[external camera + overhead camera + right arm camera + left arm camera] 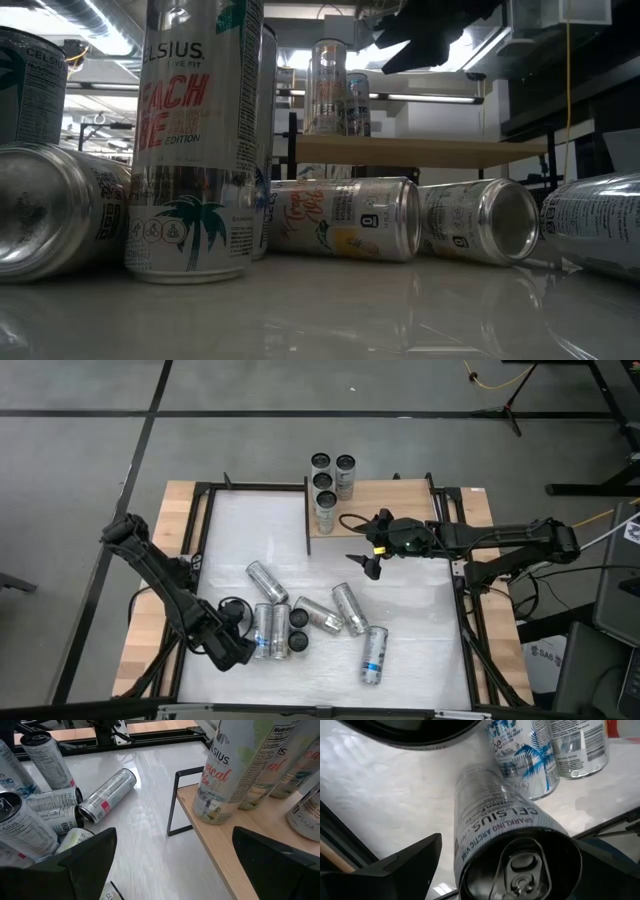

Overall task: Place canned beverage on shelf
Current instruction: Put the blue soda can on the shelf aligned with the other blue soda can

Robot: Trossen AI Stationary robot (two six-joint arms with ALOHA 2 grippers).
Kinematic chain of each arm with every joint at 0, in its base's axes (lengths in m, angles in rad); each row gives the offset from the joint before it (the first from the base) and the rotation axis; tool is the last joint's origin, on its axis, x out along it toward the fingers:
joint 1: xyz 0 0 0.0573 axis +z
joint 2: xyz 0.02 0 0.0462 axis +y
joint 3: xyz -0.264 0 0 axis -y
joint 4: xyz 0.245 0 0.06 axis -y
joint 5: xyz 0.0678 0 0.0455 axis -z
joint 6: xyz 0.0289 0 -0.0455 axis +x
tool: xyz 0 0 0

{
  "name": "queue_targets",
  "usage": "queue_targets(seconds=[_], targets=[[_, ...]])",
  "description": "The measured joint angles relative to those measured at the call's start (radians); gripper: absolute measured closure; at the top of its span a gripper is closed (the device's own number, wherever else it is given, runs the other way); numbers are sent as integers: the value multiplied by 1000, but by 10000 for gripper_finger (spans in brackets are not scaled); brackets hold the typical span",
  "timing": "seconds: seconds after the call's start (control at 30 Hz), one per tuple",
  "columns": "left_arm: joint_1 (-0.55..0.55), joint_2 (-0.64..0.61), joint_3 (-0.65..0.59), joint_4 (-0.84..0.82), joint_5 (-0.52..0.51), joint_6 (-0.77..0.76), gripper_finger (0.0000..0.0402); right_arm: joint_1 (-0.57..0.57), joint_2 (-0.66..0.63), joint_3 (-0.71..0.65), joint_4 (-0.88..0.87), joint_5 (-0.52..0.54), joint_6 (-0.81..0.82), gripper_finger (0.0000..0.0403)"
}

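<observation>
The shelf (390, 510) is a pale wood board on black posts at the table's far side; it also shows in the right wrist view (240, 845). Several cans (324, 480) stand upright on its left end. My right gripper (360, 543) is open and empty, just off the shelf's near edge. My left gripper (238, 645) is open at the table's near left. Its fingers stand on either side of the top end of a silver Celsius can (490, 820), which seems to stand upright on the table, pull-tab end toward the gripper. I see a gap at one finger (405, 865).
Several more cans (330, 615) lie or stand on the white tabletop between the two grippers. Two of them stand upright (535, 760) just past the can between my left fingers. A black shelf post (175, 802) rises at the shelf's near left corner. Black frame rails edge the table.
</observation>
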Motion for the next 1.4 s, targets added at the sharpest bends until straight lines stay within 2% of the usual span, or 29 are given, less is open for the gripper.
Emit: queue_targets(seconds=[0.17,0.3,0.73,1.03,1.23,1.4], targets=[[6,4,0,-2,-8,-30,30,0,0,0,0,0,0,17],[13,4,0,-6,-11,-30,48,0,0,0,0,0,0,17],[12,2,0,-6,16,12,151,0,0,0,0,0,0,17],[12,-5,-1,-6,21,76,150,0,0,0,0,0,0,17],[12,-55,-1,-6,29,108,150,0,0,0,0,0,0,17],[12,-108,-1,-6,75,124,150,0,-1,0,0,0,0,17]])
